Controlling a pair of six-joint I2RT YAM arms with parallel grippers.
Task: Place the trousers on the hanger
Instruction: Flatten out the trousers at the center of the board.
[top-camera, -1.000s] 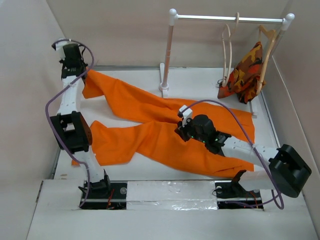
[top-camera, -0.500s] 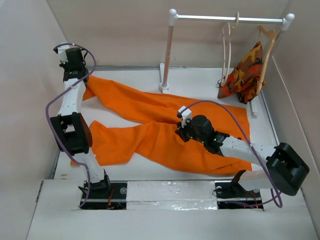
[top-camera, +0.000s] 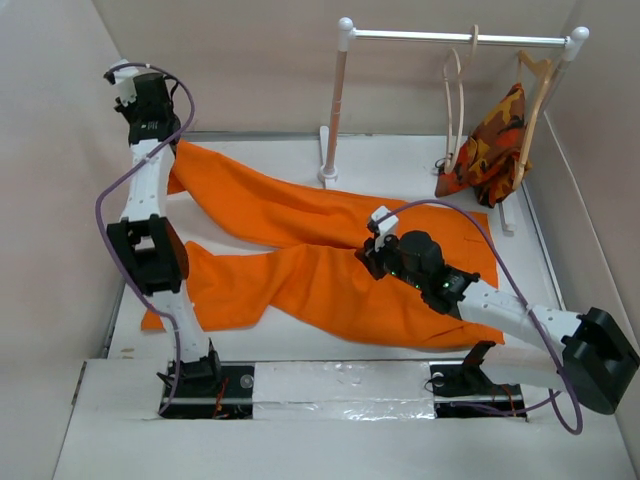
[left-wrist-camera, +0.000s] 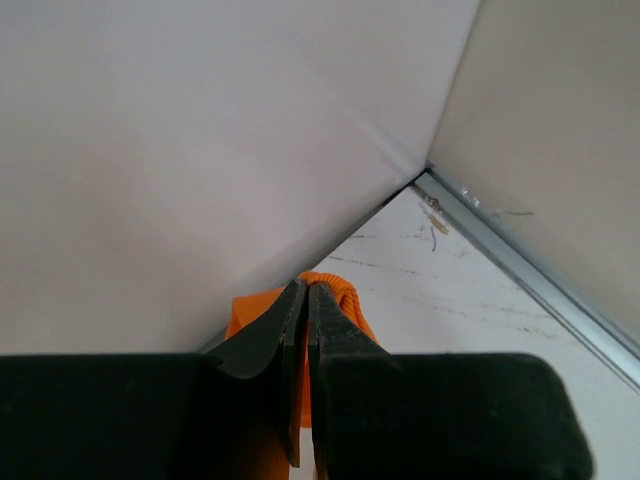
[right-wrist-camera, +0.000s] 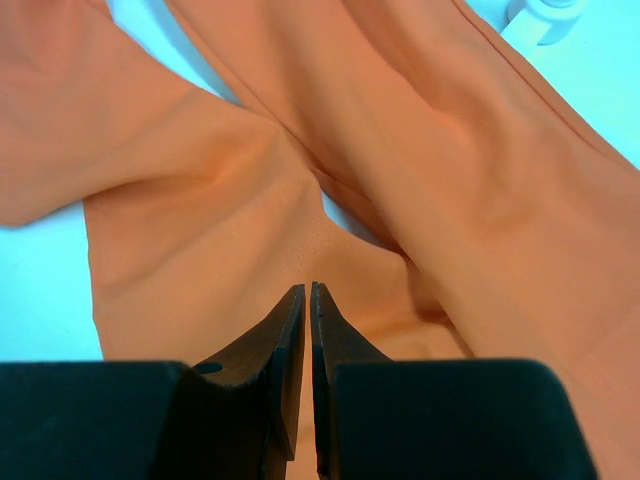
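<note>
The bright orange trousers (top-camera: 330, 270) lie spread across the table, legs to the left and waist to the right. My left gripper (top-camera: 163, 138) is at the far left corner, shut on the end of the far trouser leg (left-wrist-camera: 335, 295), which it holds raised by the wall. My right gripper (top-camera: 369, 262) is shut just above the crotch of the trousers (right-wrist-camera: 330, 235), with no cloth visibly pinched. The pale loop-armed hanger (top-camera: 457, 100) hangs bare on the rail at the back right.
A white clothes rail (top-camera: 455, 37) stands at the back, its left post (top-camera: 333, 110) close behind the trousers. A second wooden hanger (top-camera: 535, 85) bears a camouflage garment (top-camera: 490, 145) at the right. Walls close in the left, back and right sides.
My left gripper has risen along the far left corner, lifting the leg end with it. My right gripper has shifted a little to the right over the crotch.
</note>
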